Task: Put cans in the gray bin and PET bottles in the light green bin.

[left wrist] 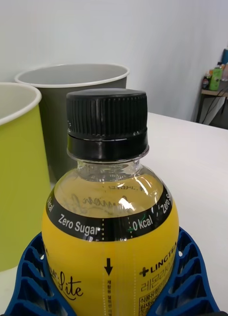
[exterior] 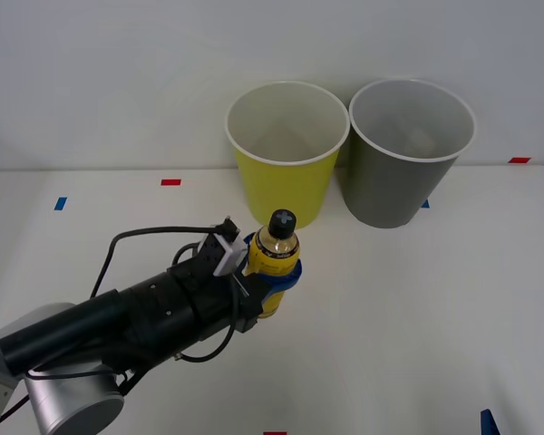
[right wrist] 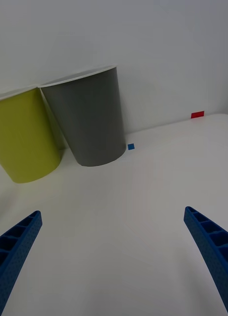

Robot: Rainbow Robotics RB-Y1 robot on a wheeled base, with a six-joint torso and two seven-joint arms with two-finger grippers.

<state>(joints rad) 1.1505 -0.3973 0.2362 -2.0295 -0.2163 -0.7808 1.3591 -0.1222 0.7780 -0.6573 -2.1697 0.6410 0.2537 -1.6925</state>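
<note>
Front view: the PET bottle (exterior: 276, 258), a small one with yellow contents, a yellow label and a black screw cap, stands upright in the grasp of the left gripper (exterior: 274, 276), whose blue ribbed fingers (exterior: 291, 275) wrap its lower body and are clamped on it. The bottle is in front of the light green bin (exterior: 286, 172), near it but not touching, and it is much shorter than that bin. Its base is held clearly up off the white table (exterior: 417, 317). The left arm's black forearm reaches in from farther out in front of the light green bin, with a black cable looping over it.

The light green bin has a white rim and a white inside, and nothing can be seen in it. Just beside it, on the side away from the left arm, stands the gray bin (exterior: 403, 172), same size, pale rim, gray inside; a faint pale patch shows at its bottom, and I cannot tell what it is. The two bins stand against the white wall.

In the right wrist view the right gripper (right wrist: 114, 247) has its blue fingers (right wrist: 212, 247) spread wide apart, holding nothing, above bare table in front of the gray bin (right wrist: 92, 118) and the light green bin (right wrist: 25, 138).

In the left wrist view the bottle (left wrist: 109, 232) sits between the blue fingers (left wrist: 185, 276), with the light green bin (left wrist: 18, 182) and gray bin (left wrist: 59, 113) just behind it.
</note>
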